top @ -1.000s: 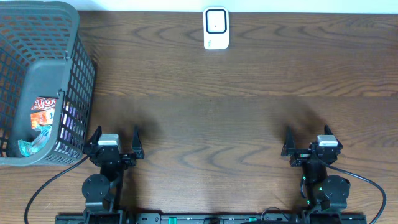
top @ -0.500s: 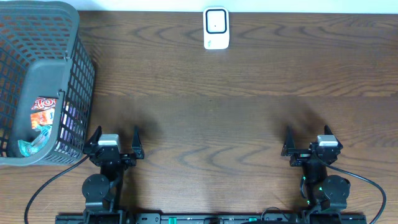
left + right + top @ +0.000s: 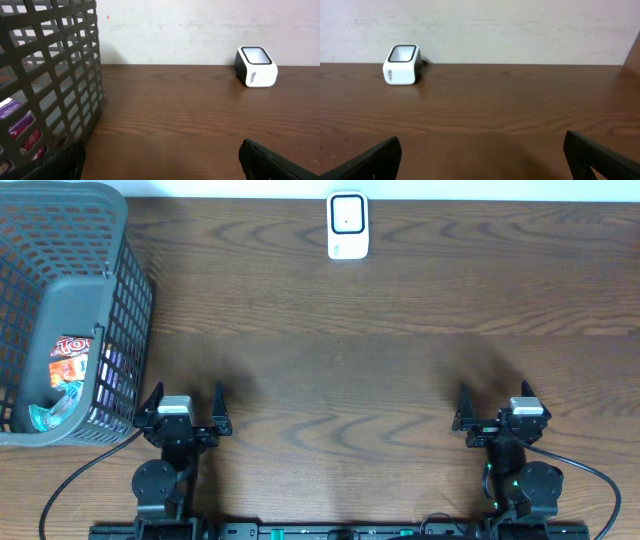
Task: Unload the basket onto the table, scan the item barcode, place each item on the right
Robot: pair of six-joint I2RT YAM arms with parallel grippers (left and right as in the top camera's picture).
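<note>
Basket blocks far left; scanner at far edge; tabletop between bare

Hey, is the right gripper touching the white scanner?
Apart. The overhead view shows a wide stretch of table between the right gripper and the scanner.

On the side of the white scanner I see one small grey word, but it is too small for me to read. In the basket lies a red packet with large white letters that seem to begin with "TO"; the rest is hidden. A purple packet carries white print, not readable.
</note>
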